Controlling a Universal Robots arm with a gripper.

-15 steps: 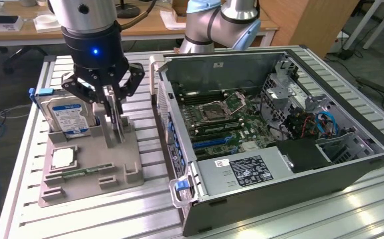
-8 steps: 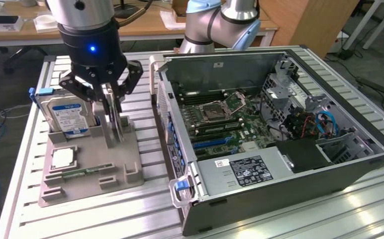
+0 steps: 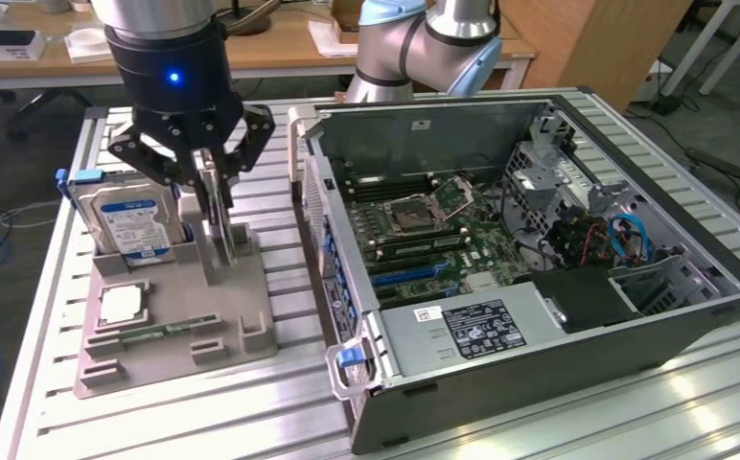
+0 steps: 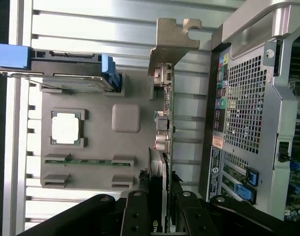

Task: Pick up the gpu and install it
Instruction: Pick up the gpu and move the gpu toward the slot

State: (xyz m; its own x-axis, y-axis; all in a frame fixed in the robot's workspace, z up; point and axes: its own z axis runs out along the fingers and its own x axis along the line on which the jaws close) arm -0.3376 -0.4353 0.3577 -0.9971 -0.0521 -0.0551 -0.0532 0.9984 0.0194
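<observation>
a: exterior view. item and place?
b: gpu (image 3: pixel 225 240), held on edge above the grey holder (image 3: pixel 178 335), at 9 o'clock of the case (image 3: pixel 537 383). gripper (image 3: pixel 217 254) down over it, jaws at a narrow gap, one finger on each face. looks gripped.
a: axis?
b: long axis about 6 to 12 o'clock. bracket end judged toward 12.
a: wrist view.
b: gpu (image 4: pixel 168 142) seen edge-on, black cooler side facing the holder (image 4: pixel 95 147) middle. bracket (image 4: pixel 172 39) at the end away from the gripper (image 4: pixel 162 201), just beside the case (image 4: pixel 248 98) corner. grip sits near the other end.
a: hazards?
b: off-centre hold: card may swing about the pads. bracket may catch the case corner.
</observation>
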